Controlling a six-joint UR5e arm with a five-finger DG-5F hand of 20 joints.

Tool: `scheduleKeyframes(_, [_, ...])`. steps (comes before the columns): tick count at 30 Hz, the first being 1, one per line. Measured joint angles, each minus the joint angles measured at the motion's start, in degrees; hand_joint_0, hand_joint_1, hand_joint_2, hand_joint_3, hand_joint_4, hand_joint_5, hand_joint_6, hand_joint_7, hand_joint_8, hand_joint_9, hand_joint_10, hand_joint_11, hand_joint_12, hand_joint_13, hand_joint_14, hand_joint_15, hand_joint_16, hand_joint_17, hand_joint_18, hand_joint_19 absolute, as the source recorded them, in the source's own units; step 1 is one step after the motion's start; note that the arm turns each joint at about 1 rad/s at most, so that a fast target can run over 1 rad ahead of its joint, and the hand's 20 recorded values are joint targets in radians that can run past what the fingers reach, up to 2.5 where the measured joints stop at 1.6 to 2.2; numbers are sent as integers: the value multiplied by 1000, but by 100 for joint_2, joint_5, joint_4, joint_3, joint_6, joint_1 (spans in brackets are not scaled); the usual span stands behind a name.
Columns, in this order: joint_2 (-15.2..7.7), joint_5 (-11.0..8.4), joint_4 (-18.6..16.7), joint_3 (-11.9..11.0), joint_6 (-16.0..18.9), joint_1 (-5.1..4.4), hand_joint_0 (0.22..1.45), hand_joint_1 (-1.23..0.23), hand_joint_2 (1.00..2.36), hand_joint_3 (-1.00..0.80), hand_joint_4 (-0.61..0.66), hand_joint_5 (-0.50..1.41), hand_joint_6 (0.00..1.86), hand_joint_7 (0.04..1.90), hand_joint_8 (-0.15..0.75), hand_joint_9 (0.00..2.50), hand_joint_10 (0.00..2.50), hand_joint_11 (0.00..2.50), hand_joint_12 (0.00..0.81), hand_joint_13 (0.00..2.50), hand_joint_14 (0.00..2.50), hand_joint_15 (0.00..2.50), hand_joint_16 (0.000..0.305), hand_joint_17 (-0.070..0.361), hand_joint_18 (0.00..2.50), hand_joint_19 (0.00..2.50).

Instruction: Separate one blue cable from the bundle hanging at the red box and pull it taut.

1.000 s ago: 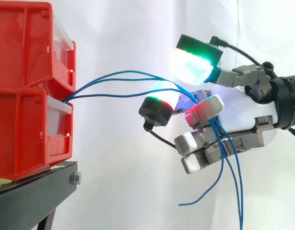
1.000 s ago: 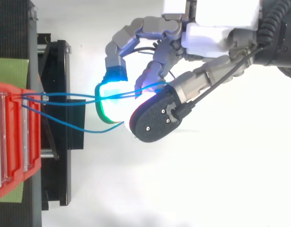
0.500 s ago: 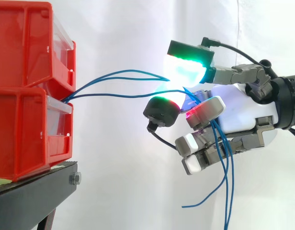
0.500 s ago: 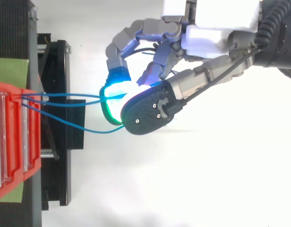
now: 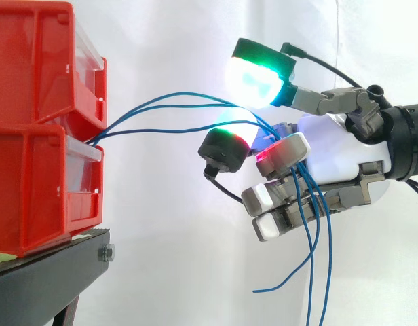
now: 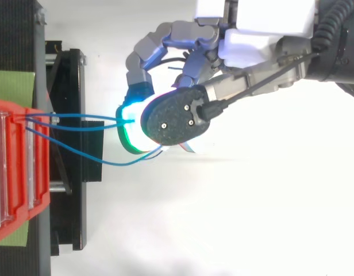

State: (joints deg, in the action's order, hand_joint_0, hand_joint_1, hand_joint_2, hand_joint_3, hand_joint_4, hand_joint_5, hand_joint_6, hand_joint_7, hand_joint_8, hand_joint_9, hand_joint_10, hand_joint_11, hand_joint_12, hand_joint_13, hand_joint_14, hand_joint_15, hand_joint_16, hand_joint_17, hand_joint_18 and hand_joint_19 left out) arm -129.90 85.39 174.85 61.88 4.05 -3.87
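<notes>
My hand [image 5: 338, 159] has its fingers curled round three blue cables [image 5: 161, 130]. They come from between two stacked red bins [image 5: 32, 75] at nine o'clock, and their loose ends hang toward six.

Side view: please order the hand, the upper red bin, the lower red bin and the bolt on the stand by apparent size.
1. hand
2. upper red bin and lower red bin: alike, both cut by the edge, unranked
3. bolt on the stand
</notes>
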Motion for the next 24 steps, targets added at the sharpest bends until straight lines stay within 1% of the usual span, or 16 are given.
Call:
scheduleKeyframes(4, [0,-4,-10,1,0,-3,606,-736,1014,-133,60,-140,917,1084,351,1276,16,1131,390,899,21,708,51,114,667,661])
scheduleKeyframes(5, [0,-4,-11,4,0,-5,615,-761,1015,-100,43,-140,921,1096,356,1274,16,1149,390,900,21,706,51,115,669,651])
scheduleKeyframes(7, [-1,-7,-14,5,0,-7,628,-782,1015,-79,13,-141,922,1140,349,1265,15,1150,388,897,19,714,50,113,666,654])
scheduleKeyframes(8, [-2,-9,-17,6,0,-7,637,-793,1016,-82,-18,-146,935,1102,335,1250,15,1164,380,891,21,716,49,110,655,658])
scheduleKeyframes(10, [-8,-22,-32,10,0,-10,653,-810,1019,-80,-53,-155,944,1117,317,1233,16,1188,368,881,23,721,47,105,638,670])
scheduleKeyframes(11, [-10,-30,-44,18,0,-13,668,-823,1019,-86,-64,-159,947,1142,310,1225,18,1184,363,874,22,723,46,103,631,667])
scheduleKeyframes(15, [-15,-103,-207,153,0,-31,695,-829,1019,-138,-94,-167,956,1108,292,1201,18,1185,350,861,23,720,44,100,614,665])
scheduleKeyframes(17, [-16,-169,-382,268,0,-45,734,-848,1017,-246,-94,-172,958,1109,286,1193,18,1188,344,861,24,724,43,98,609,656])
scheduleKeyframes(19, [-16,-229,-601,378,0,-63,770,-863,1010,-363,-119,-172,959,1066,286,1194,17,1184,339,856,22,717,43,97,605,646])
scheduleKeyframes(20, [-17,-245,-679,414,0,-70,776,-857,1008,-394,-126,-172,960,1050,281,1196,17,1188,338,855,23,714,43,97,606,648])
scheduleKeyframes(21, [-17,-260,-765,457,0,-81,792,-852,1001,-489,-123,-169,953,1120,288,1200,17,1183,336,858,23,720,43,96,614,637])
scheduleKeyframes(22, [-17,-270,-816,483,0,-88,796,-880,1000,-500,-121,-165,952,1188,285,1216,17,1188,332,871,22,713,42,94,624,622])
scheduleKeyframes(24, [-17,-288,-885,522,0,-102,800,-885,1000,-500,-121,-159,951,1252,288,1228,20,1194,331,878,22,711,41,93,635,614])
